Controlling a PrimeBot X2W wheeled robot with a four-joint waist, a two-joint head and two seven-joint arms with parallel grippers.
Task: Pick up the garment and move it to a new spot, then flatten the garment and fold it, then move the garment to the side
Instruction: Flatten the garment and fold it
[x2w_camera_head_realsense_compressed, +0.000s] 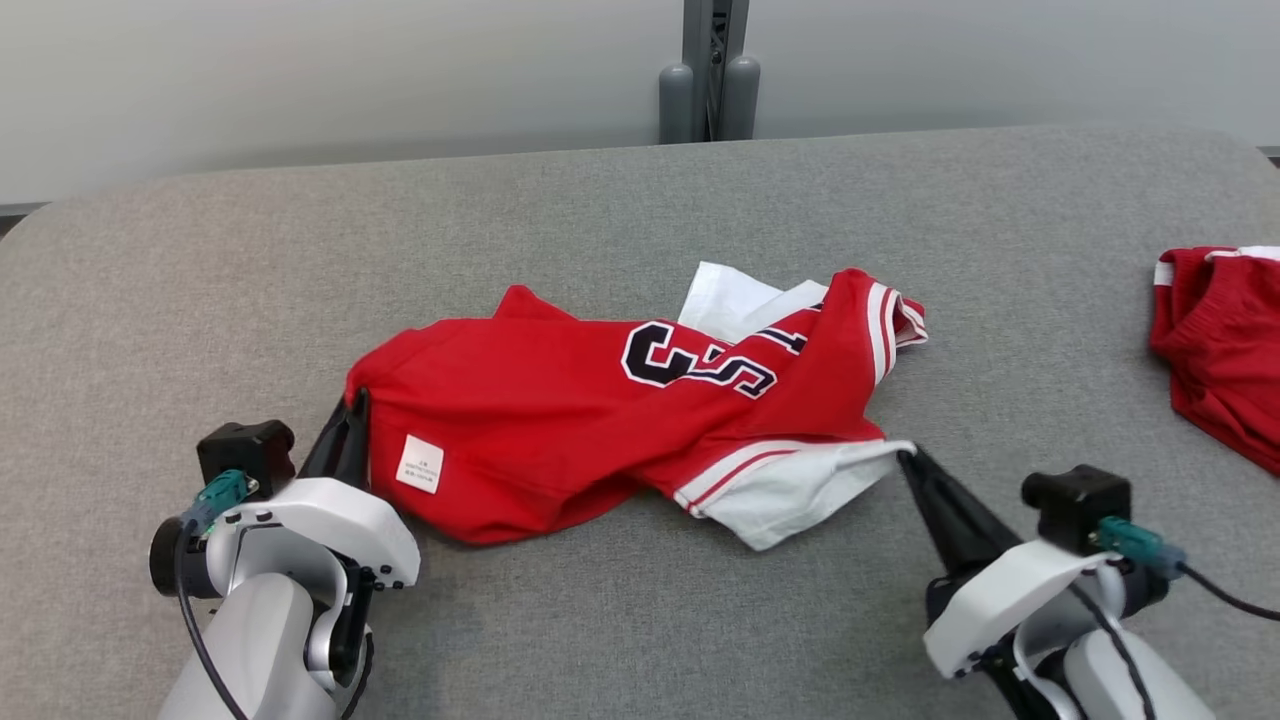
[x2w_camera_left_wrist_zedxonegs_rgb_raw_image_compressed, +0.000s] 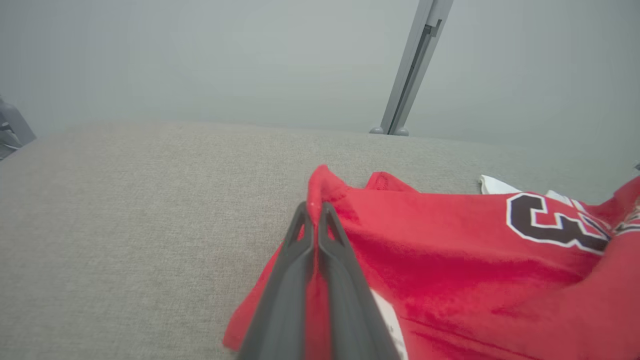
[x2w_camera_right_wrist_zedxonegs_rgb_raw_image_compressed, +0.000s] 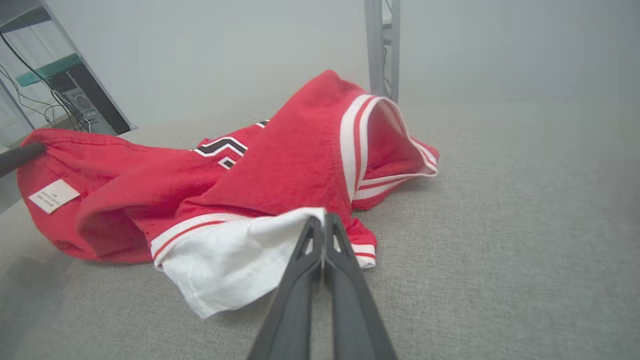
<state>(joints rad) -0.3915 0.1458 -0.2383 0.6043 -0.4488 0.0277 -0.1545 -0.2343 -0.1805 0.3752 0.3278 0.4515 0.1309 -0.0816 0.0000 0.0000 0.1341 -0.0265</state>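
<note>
Left gripper (x2w_camera_head_realsense_compressed: 357, 405): two long dark grey fingers (x2w_camera_left_wrist_zedxonegs_rgb_raw_image_compressed: 285, 300), tapering, with a slim triangular slot near each tip. Left wrist shell (x2w_camera_head_realsense_compressed: 330, 520) is glossy white and rounded, small dark screws along its rim. A black boxy camera block (x2w_camera_head_realsense_compressed: 245, 450) sits on it. A teal connector (x2w_camera_head_realsense_compressed: 222, 492) feeds a thin black cable (x2w_camera_head_realsense_compressed: 190, 610). Left forearm (x2w_camera_head_realsense_compressed: 255, 650) is pale grey, smooth.

Right gripper (x2w_camera_head_realsense_compressed: 905, 457): same build. Dark slotted fingertips (x2w_camera_right_wrist_zedxonegs_rgb_raw_image_compressed: 307, 240), right wrist shell (x2w_camera_head_realsense_compressed: 1000, 600) white, black block (x2w_camera_head_realsense_compressed: 1075, 500), teal plug (x2w_camera_head_realsense_compressed: 1130, 543), black lead (x2w_camera_head_realsense_compressed: 1230, 598)
</note>
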